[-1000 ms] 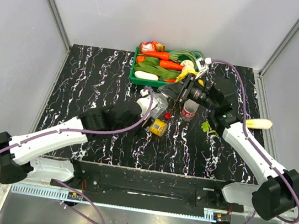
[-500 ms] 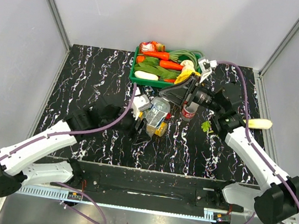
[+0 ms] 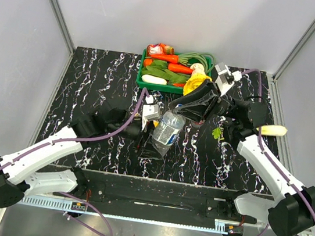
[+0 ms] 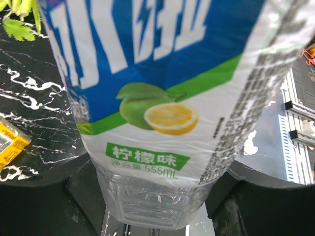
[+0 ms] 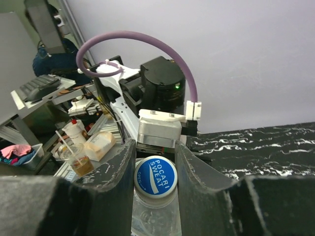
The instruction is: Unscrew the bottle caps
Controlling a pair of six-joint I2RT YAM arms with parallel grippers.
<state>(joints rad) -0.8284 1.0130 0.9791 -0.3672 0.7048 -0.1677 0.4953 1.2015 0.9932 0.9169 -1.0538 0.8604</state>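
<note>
My left gripper (image 4: 152, 201) is clamped around the clear, ribbed base of one bottle (image 4: 147, 98). It is thin, crinkly plastic with a glossy blue label showing a lemon, and I hold it tilted above the table. My right gripper (image 3: 181, 107) is closed on its one round blue cap (image 5: 156, 177), smooth with white lettering. The table (image 3: 91, 85) is glossy black veined with white, set between plain pale grey walls (image 3: 178, 15). One green tray (image 3: 156, 87) of vegetables (image 3: 179, 69) sits at the far edge.
</note>
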